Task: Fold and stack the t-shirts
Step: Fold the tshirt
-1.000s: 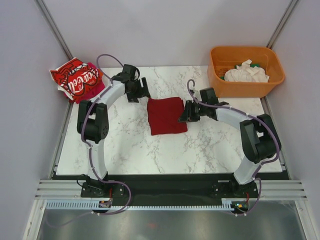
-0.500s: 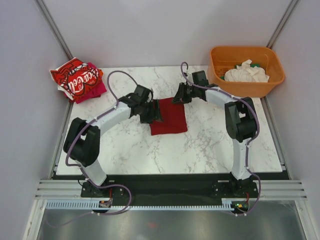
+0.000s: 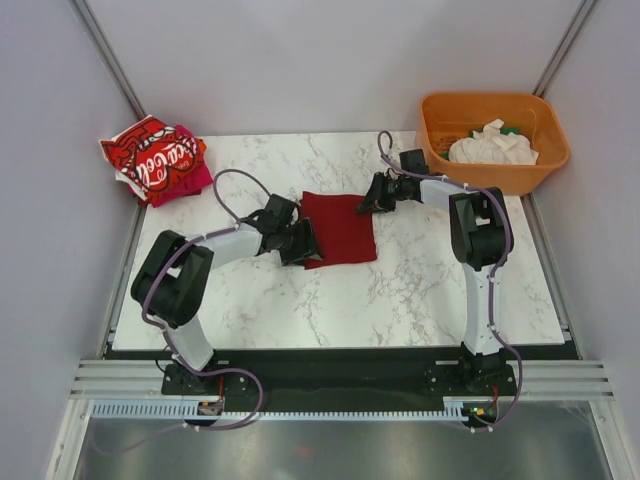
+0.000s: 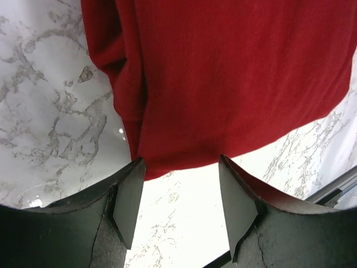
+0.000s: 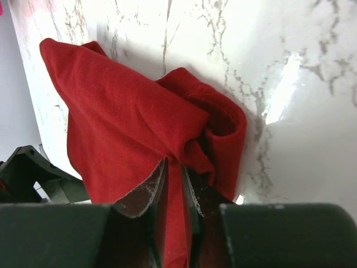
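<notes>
The folded dark red t-shirt [image 3: 340,228] lies mid-table; it also shows in the left wrist view [image 4: 223,84] and the right wrist view [image 5: 122,123]. My left gripper [image 3: 303,243] is open at the shirt's near left corner, its jaws just short of the hem, with nothing between them [image 4: 181,206]. My right gripper [image 3: 373,198] is shut on the shirt's far right corner, cloth pinched between the jaws [image 5: 175,184]. The bright red lettered t-shirt [image 3: 150,155] lies on the magenta t-shirt [image 3: 190,180] at the far left. The white t-shirt [image 3: 492,145] lies crumpled in the orange tub.
The orange plastic tub [image 3: 493,181] stands at the far right corner of the marble table [image 3: 330,300]. Grey walls close in left, right and behind. The table's near edge runs along a dark rail.
The left gripper slid back toward the near left, off the shirt to its corner. The right gripper moved toward the far side, to the shirt's far right corner.
</notes>
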